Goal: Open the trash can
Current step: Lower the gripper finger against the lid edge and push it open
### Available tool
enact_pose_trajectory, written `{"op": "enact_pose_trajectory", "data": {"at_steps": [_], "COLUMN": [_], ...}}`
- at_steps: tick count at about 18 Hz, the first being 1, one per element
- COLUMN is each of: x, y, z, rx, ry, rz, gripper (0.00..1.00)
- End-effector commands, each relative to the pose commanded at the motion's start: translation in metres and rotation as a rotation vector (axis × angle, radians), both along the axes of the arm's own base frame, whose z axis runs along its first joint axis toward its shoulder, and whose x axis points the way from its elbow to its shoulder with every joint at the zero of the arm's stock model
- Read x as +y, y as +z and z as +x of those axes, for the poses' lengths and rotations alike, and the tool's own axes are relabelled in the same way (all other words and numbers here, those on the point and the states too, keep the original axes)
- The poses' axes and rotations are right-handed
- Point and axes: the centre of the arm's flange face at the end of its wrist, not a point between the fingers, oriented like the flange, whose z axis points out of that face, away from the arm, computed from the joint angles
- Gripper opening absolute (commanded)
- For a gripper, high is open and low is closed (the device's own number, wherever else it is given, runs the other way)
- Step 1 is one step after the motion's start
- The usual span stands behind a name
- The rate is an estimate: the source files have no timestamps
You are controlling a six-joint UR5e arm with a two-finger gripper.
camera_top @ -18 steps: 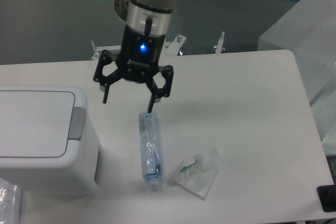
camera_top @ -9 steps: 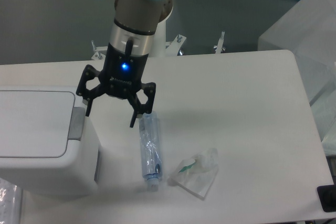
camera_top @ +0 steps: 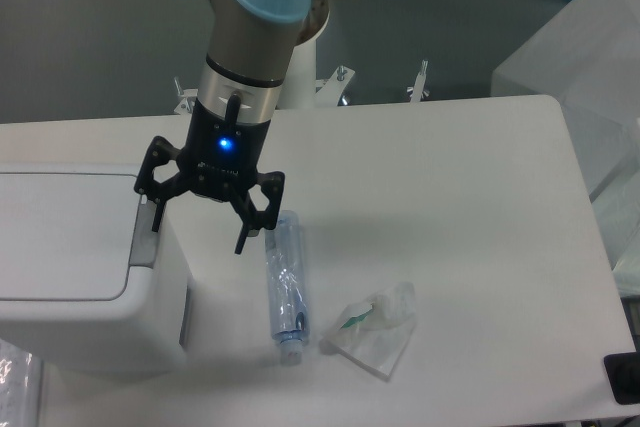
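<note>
The trash can [camera_top: 85, 267] sits at the table's left edge, lid flat and shut. The gripper [camera_top: 197, 231], fingers spread and empty, hangs beside its grey tab [camera_top: 146, 239] (no press evident); opening remains undone.

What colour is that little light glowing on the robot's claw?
Blue. The light glows on the black claw body; the fixed camera shows it clearly.

I work at a white counter [camera_top: 470, 167] with rounded corners; behind it lies a dark grey floor [camera_top: 90, 37].
</note>
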Motion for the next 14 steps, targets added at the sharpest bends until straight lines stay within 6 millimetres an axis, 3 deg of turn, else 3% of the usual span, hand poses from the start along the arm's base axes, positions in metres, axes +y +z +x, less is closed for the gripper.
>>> {"op": "enact_pose_trajectory", "data": {"at_steps": [14], "x": [0.0071], "y": [-0.0043], "z": [0.0023], "rx": [0.012], "ry": [-0.003], "rz": [0.019], "gripper": [1.00]}}
